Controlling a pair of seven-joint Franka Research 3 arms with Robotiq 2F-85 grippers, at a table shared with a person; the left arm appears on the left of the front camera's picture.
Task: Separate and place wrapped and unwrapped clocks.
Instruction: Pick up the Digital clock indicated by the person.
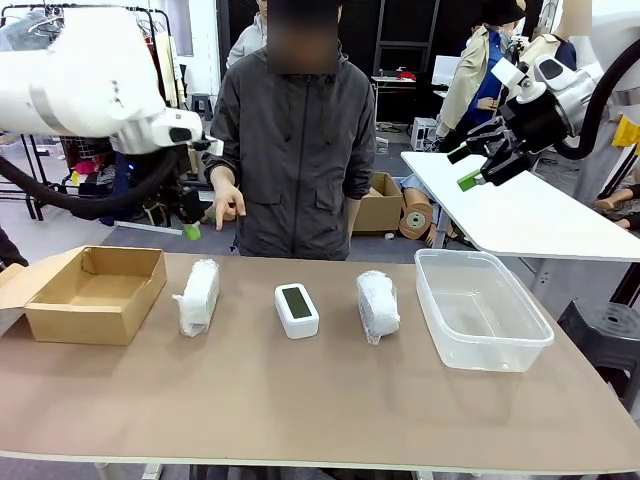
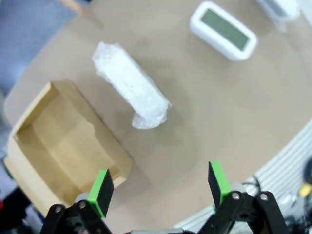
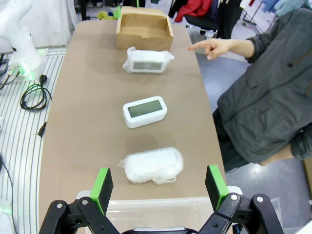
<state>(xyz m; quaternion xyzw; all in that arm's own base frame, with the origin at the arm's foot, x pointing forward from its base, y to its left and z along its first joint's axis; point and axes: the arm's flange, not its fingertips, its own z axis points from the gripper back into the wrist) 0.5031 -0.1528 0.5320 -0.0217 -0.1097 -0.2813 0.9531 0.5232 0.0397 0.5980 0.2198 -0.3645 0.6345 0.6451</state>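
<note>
Three clocks lie in a row on the brown table. One wrapped clock (image 1: 197,296) (image 2: 131,92) (image 3: 146,61) lies nearest the cardboard box. The bare white clock (image 1: 297,310) (image 2: 223,31) (image 3: 145,111) rests screen up in the middle. A second wrapped clock (image 1: 377,305) (image 3: 153,165) lies beside the clear bin. My left gripper (image 1: 190,228) (image 2: 161,187) hangs open and empty, high over the table's left side. Raised at the far right, my right gripper (image 1: 468,167) (image 3: 159,184) is open and empty too. The person's hand (image 1: 228,205) (image 3: 219,47) points a finger towards the table.
An open cardboard box (image 1: 95,290) (image 2: 58,141) (image 3: 144,27) stands at the table's left end. A clear plastic bin (image 1: 480,308) (image 3: 161,207) stands at the right end. The person stands at the far edge. A white table (image 1: 530,215) is behind on the right.
</note>
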